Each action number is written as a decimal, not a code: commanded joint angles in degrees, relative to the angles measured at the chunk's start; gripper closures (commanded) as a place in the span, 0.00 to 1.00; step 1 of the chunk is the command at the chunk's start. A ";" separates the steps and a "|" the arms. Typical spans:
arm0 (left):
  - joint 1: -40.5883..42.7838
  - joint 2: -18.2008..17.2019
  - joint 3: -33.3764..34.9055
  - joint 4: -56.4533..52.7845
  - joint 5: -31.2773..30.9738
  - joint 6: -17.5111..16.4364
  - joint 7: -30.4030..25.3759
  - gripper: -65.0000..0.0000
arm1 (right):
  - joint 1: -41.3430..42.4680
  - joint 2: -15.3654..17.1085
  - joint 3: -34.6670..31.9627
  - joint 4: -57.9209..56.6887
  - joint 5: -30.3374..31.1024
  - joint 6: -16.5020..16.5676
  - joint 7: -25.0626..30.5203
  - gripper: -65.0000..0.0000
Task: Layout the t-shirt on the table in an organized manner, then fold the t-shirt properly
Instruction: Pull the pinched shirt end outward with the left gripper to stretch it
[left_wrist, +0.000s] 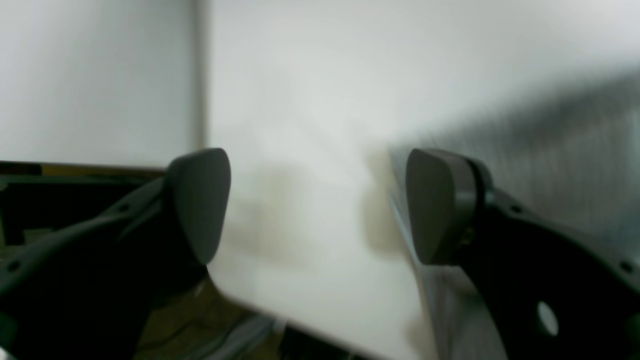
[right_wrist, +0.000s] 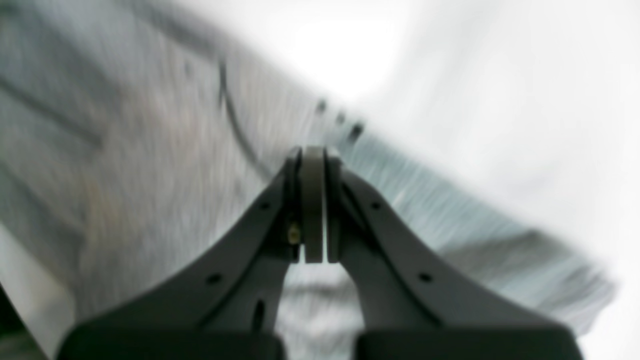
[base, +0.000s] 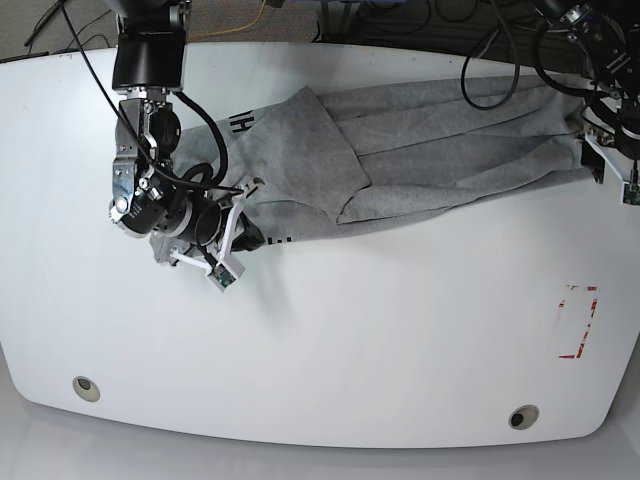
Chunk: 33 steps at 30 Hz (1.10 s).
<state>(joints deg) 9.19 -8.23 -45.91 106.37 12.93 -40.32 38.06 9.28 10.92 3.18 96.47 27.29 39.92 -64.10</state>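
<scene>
Nearest to us in the base view the table (base: 330, 360) is bare white, with a red outline mark (base: 578, 322) at one side and two small holes (base: 87, 388) along the near edge. Behind that, the t-shirt (base: 420, 160) lies stretched sideways across the far half, rumpled, with a flap doubled over near the middle and black lettering half hidden by the right arm. The right gripper (right_wrist: 312, 200) is clenched; its wrist view shows the fingertips pressed together over grey cloth, and we judge it holds nothing, though blur makes that unsure. The left gripper (left_wrist: 320, 205) stands released, fingers spread with only table between them, the t-shirt's edge just beside one finger. We judge the cloth light, limp and non-slippery: it will sag and bunch, not hold shape. Best holds look like hem corners or shoulder seams, pinched at two spread points and pulled apart.
</scene>
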 joint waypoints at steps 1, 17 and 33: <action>-0.44 -0.08 -0.64 1.19 -1.37 0.32 -0.75 0.20 | 1.84 -1.55 0.20 0.98 2.73 0.08 0.40 1.00; 4.48 7.92 2.61 1.02 -2.86 0.32 -1.27 0.31 | -5.10 -7.80 -1.11 -1.04 7.13 0.08 -1.97 0.99; 10.98 11.26 3.32 -2.06 -2.33 0.32 -3.47 1.00 | -10.29 -3.14 -3.40 -4.91 6.51 0.08 2.43 1.00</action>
<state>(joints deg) 20.60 3.62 -42.63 104.60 11.42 -40.34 35.97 -1.83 7.03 -0.43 92.51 33.04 39.90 -63.09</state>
